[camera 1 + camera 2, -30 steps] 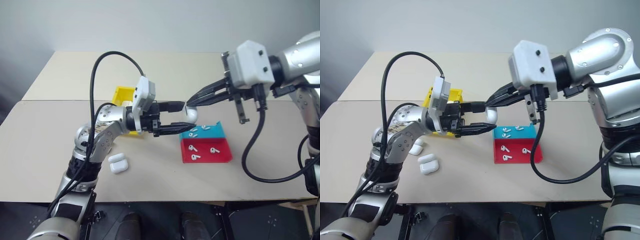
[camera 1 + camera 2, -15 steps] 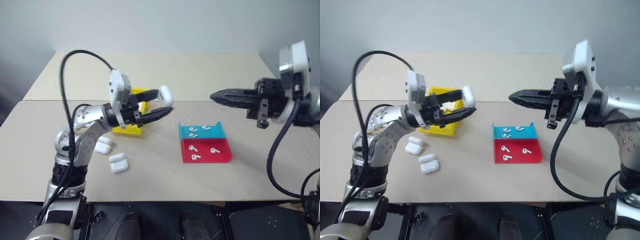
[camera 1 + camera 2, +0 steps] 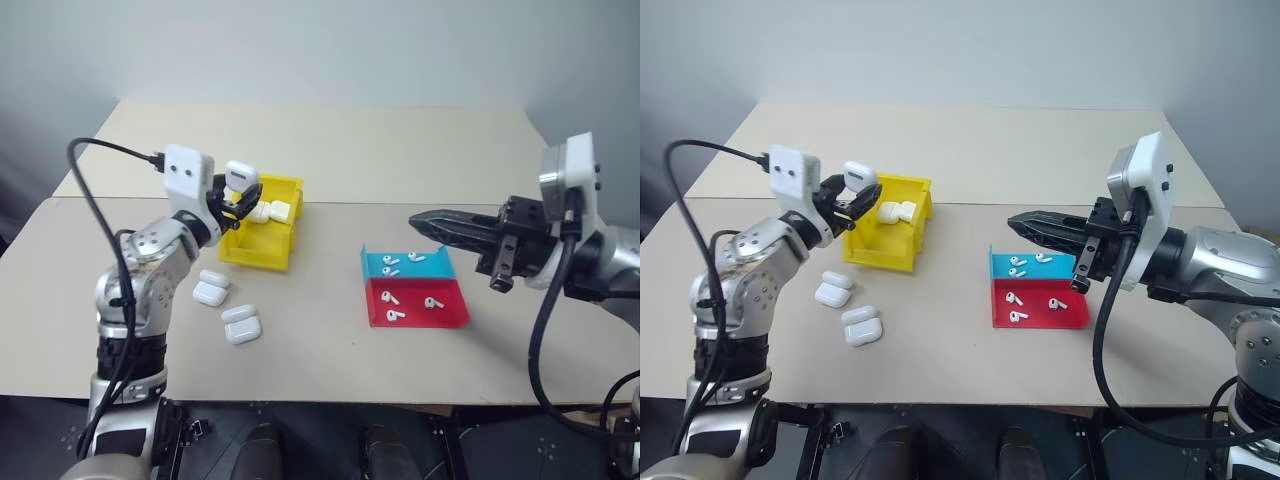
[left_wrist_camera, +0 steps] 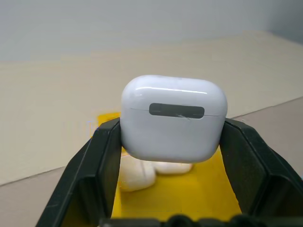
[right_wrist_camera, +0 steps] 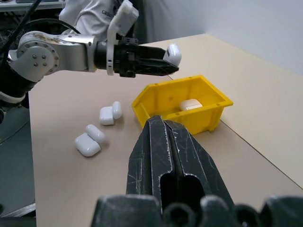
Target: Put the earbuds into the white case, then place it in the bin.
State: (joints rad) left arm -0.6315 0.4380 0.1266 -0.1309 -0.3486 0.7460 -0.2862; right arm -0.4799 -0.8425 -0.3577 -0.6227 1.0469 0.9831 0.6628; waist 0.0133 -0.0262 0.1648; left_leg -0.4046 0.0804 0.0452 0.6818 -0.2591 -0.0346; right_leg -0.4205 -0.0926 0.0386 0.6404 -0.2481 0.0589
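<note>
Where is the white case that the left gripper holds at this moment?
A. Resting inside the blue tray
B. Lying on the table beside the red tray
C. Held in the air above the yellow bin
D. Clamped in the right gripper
C: the left gripper is shut on the white case and holds it in the air over the near-left edge of the yellow bin, not yet set down inside.

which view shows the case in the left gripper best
The left wrist view: the white case sits large and closed between the left gripper's black fingers, above the bin. The eye views and right wrist view show it small, from the side.
</note>
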